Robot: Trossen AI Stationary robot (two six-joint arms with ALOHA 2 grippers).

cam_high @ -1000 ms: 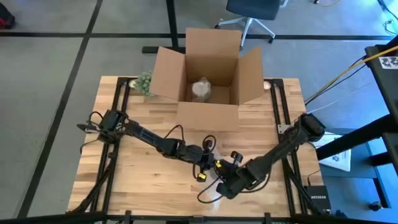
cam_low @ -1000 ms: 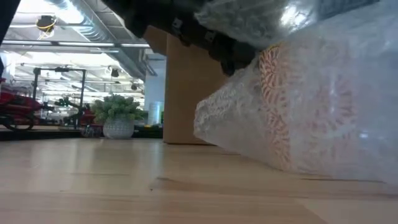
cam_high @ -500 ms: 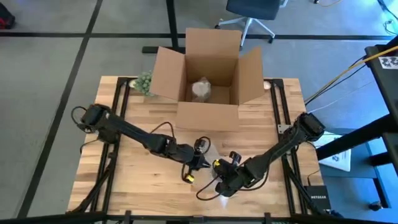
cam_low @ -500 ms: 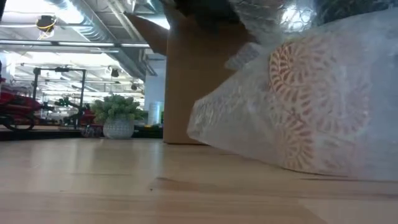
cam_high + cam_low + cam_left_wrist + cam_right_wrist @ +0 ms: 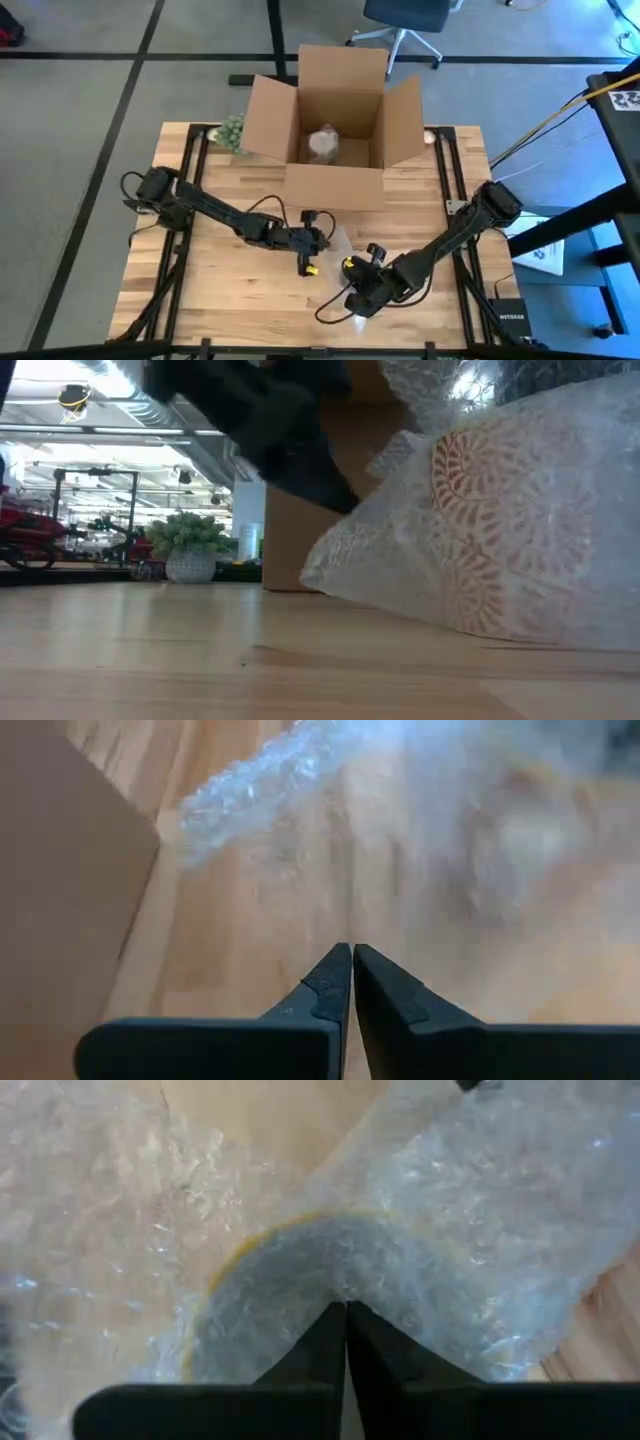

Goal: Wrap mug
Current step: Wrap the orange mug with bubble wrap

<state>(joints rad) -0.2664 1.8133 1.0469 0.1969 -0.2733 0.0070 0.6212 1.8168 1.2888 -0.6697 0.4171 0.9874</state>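
Observation:
The mug (image 5: 500, 530), with an orange swirl pattern, lies tilted inside clear bubble wrap (image 5: 338, 262) on the table's near middle. Part of the bundle rests on the wood. My right gripper (image 5: 346, 1308) is shut at the wrap over the mug's mouth, and the high view shows it (image 5: 352, 292) at the bundle's near side. My left gripper (image 5: 352, 952) is shut with nothing in it. It hangs just left of the wrap (image 5: 322, 240), between the wrap and the cardboard box (image 5: 335, 120). My right gripper meets the bubble wrap stretched over the mug's mouth (image 5: 340, 1270), inside the yellowish rim. The shut fingertips seem to pinch a bit of the wrap there, but they hide the exact spot. The bundle lies tilted, with its lower side on the table (image 5: 450, 620).
The open cardboard box stands at the table's far middle, with a wrapped item (image 5: 323, 143) inside it. A small potted plant (image 5: 232, 133) sits left of the box. Bare wood lies to the left and near left.
My left gripper has drawn back from the bubble wrap, first toward the table's left, then slightly toward the box. The wrapped mug has turned a little in the low view. My right gripper has stayed at the bundle.

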